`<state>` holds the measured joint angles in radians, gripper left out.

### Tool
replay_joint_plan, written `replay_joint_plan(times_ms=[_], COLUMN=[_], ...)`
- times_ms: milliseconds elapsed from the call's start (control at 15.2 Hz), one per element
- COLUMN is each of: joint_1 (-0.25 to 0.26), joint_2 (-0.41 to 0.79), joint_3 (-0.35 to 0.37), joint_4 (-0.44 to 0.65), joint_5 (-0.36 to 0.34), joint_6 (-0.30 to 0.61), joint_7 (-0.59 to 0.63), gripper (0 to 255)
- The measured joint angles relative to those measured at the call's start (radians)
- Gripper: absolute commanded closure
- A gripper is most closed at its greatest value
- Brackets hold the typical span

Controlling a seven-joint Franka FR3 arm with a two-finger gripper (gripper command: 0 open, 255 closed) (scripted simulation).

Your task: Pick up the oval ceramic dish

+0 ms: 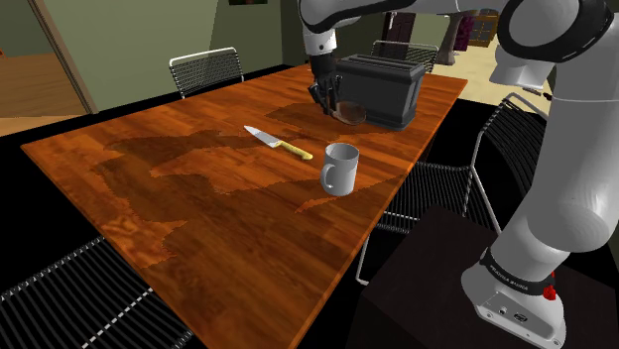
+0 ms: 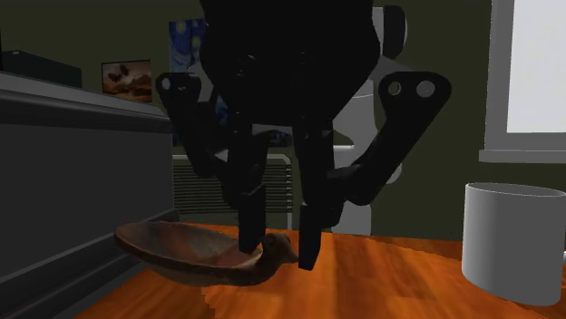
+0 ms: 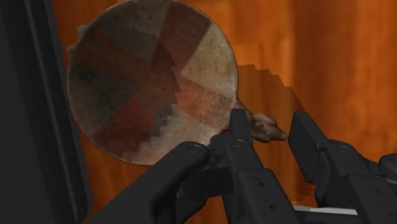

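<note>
The oval dish (image 3: 146, 83) is a shallow brown bowl with mottled reddish and tan patches and a small knob handle. It rests on the wooden table (image 1: 198, 218) right beside the black toaster (image 1: 382, 89). In the shoulder view the dish (image 1: 350, 112) lies at the toaster's near corner. My black gripper (image 3: 270, 124) is open and lowered over the handle end. One finger (image 3: 238, 127) stands over the rim, the other outside it, with the knob in the gap between them. From the second exterior view the gripper (image 2: 279, 245) straddles the end of the dish (image 2: 181, 249), its tips close to the table.
A white mug (image 1: 339, 167) and a yellow-handled knife (image 1: 278, 144) lie nearer the table's middle. The mug (image 2: 512, 240) stands off to the second exterior view's right. The toaster (image 2: 54, 181) walls in the dish's other side. Wire chairs (image 1: 206, 69) ring the table.
</note>
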<state>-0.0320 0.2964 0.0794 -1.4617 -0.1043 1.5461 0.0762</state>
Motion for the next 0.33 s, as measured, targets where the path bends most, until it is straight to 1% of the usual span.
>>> replay_joint_plan(times_ms=[264, 330], joint_1=[0.001, 0.002], joint_2=[0.01, 0.008], joint_3=[0.0, 0.0], joint_4=[0.074, 0.078], joint_5=[-0.001, -0.001], joint_6=[-0.063, -0.069], joint_7=[-0.005, -0.005], gripper=[255, 255])
